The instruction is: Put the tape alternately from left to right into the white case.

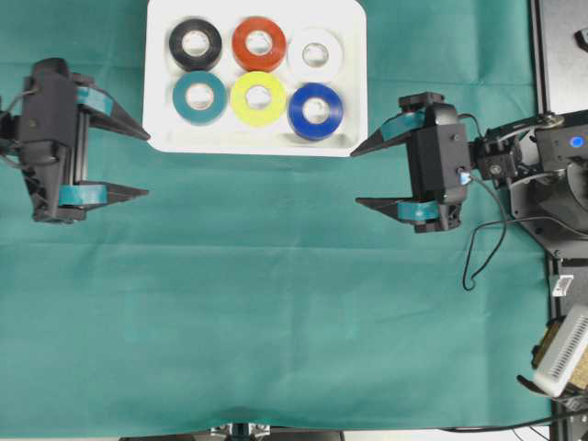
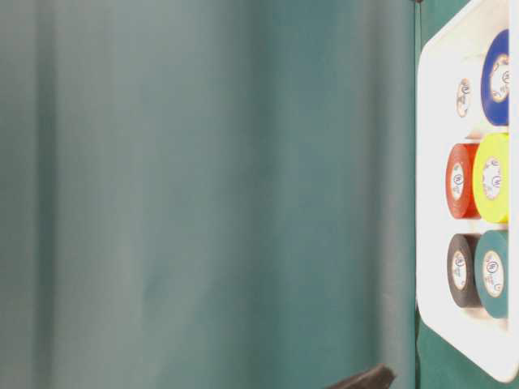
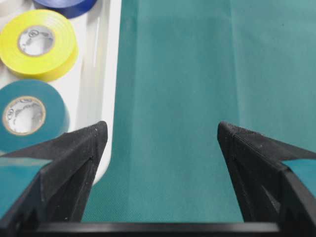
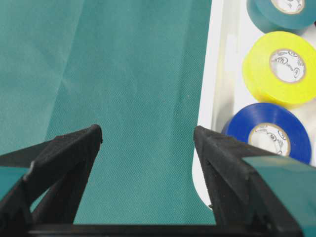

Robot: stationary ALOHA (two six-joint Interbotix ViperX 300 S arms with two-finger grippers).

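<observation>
Overhead, all six rolls lie in the white case [image 1: 161, 73], black [image 1: 195, 43], red [image 1: 258, 43] and white [image 1: 315, 53] above teal [image 1: 199, 96], yellow [image 1: 258, 97] and blue [image 1: 315, 110], while the left gripper [image 1: 147, 165] and right gripper [image 1: 354, 176] flank it, both spread and empty. The table-level view shows the case's rim [image 2: 422, 162] against the green cloth [image 2: 203, 194]. Each wrist view shows its fingers [image 3: 79, 148] [image 4: 69, 148] wide apart over cloth beside the case.

Six ring-shaped rolls of tape [image 1: 258, 83] lay flat in two rows of three inside the shallow white rectangular plastic case [image 1: 161, 138], which sat on the green cloth-covered table [image 1: 276, 303], between the two grippers.
</observation>
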